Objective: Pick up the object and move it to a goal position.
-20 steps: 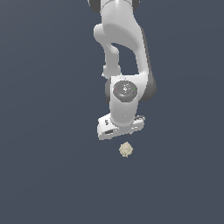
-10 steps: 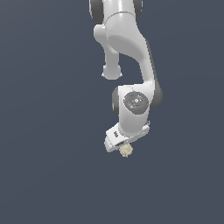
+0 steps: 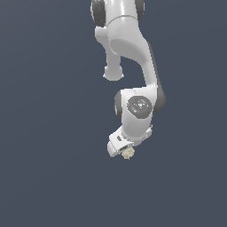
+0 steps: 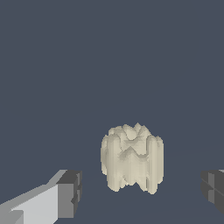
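The white arm (image 3: 133,66) reached down over the plain dark floor (image 3: 44,177). Its gripper (image 4: 140,194) was spread wide, pads (image 4: 70,192) well clear on both sides. The little beige object (image 4: 132,158) sat between them, untouched, right under the wrist.

Exterior view: the arm (image 3: 128,53) is cut off at the top edge; its base is in frame. The gripper (image 3: 125,152) hides its own jaws and covers the upper part of the object (image 3: 128,153); contact cannot be judged here. Wrist view: both fingers (image 4: 70,194) are cropped by the picture's edges, one showing only a dark pad. The object's (image 4: 132,158) far side is unseen.
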`<state>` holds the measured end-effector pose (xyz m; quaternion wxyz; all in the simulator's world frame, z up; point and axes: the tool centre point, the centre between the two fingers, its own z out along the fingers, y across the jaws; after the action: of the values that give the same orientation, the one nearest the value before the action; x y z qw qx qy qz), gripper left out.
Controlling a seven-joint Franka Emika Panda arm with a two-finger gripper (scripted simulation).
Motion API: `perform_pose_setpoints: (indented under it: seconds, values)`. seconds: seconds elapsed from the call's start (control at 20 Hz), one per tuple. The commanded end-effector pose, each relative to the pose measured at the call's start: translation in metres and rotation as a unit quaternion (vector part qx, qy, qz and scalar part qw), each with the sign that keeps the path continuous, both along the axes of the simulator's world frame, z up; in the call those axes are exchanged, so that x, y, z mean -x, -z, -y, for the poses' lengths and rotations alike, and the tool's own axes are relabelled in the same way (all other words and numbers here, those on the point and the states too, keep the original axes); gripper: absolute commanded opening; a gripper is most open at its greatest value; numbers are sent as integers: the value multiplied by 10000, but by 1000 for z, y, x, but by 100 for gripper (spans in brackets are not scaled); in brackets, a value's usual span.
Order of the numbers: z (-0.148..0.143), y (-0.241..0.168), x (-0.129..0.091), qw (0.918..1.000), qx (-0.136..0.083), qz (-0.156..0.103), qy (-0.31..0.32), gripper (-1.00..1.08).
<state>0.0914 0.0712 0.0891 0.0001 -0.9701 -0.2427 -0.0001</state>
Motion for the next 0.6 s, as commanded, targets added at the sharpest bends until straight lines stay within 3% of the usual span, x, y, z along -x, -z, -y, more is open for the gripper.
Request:
perform_pose_setpoints:
  seconds: [0.0,0.55]
  values:
    - [0,8,0,10000,1,-5,-2,100]
    - [0,48,0,10000,2,-1,-22,100]
